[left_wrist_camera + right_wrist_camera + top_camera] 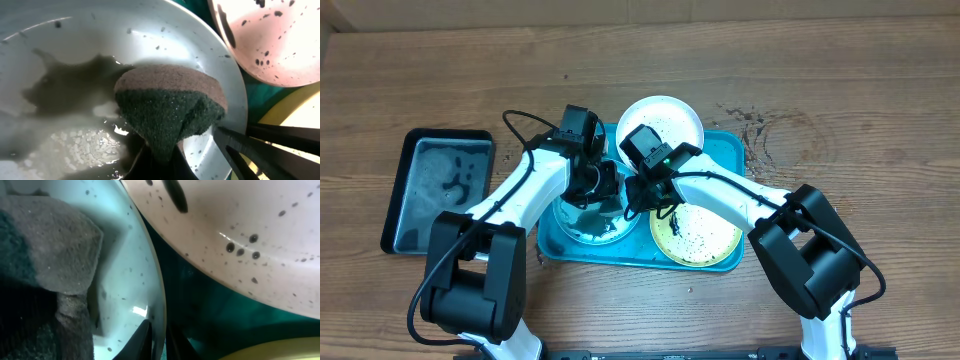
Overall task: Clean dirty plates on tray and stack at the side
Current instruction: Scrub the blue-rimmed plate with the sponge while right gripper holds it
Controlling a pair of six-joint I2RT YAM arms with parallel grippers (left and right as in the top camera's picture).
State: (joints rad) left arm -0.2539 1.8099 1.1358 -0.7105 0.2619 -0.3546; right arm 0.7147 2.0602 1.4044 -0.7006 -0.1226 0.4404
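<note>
Left tool (157,167) grips sponge (170,105) against blue plate (75,30) for scrubbing; right tool (159,342), narrow, pinches its rim, apparently steadying it.

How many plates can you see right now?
3. The white-rimmed plate sits at the tray's far edge, overhanging it. The light blue plate is near left on the tray, partly covered. The yellow-green plate is near right. A stacked one could be hidden.

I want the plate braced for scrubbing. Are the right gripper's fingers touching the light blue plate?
Touching. In the right wrist view, the right gripper pinches the rim of the light blue plate, fingers pressed on both sides.
</note>
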